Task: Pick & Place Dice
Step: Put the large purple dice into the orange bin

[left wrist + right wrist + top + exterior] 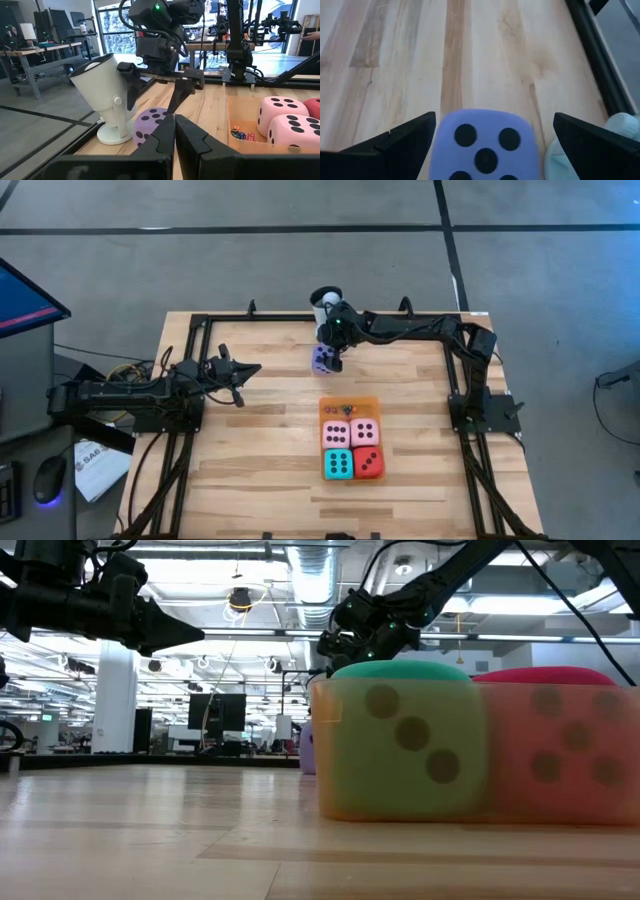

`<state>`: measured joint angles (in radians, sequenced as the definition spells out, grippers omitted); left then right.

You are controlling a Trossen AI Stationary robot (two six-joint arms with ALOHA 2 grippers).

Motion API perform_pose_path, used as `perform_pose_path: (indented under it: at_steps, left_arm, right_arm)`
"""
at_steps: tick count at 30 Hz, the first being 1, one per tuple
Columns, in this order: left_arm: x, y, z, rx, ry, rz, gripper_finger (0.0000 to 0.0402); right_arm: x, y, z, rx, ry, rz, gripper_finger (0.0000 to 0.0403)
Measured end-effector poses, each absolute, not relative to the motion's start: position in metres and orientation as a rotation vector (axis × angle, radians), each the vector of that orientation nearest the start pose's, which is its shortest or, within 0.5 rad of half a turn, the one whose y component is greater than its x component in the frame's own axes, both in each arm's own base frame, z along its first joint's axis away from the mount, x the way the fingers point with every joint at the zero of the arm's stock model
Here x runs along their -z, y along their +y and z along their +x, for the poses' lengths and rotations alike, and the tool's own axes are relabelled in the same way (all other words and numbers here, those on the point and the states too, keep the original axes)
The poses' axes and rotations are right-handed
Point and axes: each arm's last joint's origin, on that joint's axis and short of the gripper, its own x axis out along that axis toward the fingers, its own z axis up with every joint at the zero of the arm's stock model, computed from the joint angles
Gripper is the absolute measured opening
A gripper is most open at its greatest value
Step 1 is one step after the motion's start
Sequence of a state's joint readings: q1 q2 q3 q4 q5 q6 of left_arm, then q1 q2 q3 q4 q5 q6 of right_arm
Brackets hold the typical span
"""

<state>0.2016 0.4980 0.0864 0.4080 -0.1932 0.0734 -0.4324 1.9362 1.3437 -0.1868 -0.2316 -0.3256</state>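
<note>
A purple die point(320, 361) point(485, 145) rests on the wooden table point(250, 460) by its underside, right in front of the white lamp point(325, 302). My right gripper point(150, 107) hovers open just above it. Its two fingers stand apart on either side of the die's top, touching nothing. Two pink dice point(350, 432), a teal die point(338, 464) and a red die point(368, 463) sit in the orange tray point(350, 401), with tiny coloured pieces point(240, 134) at its far end. My left gripper point(250, 368) is shut and level at the table's left, holding nothing.
The white lamp point(107, 95) stands close behind the purple die, near the table's far edge. A black frame rail point(200, 320) runs around the tabletop. Bare wood lies between the purple die and the tray.
</note>
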Motion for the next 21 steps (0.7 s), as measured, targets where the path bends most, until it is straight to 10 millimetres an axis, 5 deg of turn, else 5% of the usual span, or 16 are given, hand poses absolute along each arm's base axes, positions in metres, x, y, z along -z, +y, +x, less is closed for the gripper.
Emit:
perform_pose_path:
  at_steps: [21]
  left_arm:
    - [-0.1862,0.0320,0.1290,-0.394,0.018,0.072,0.0001]
  right_arm:
    - [-0.1925,-0.1657,0.3815,0.052,0.804,-0.034,0.0400]
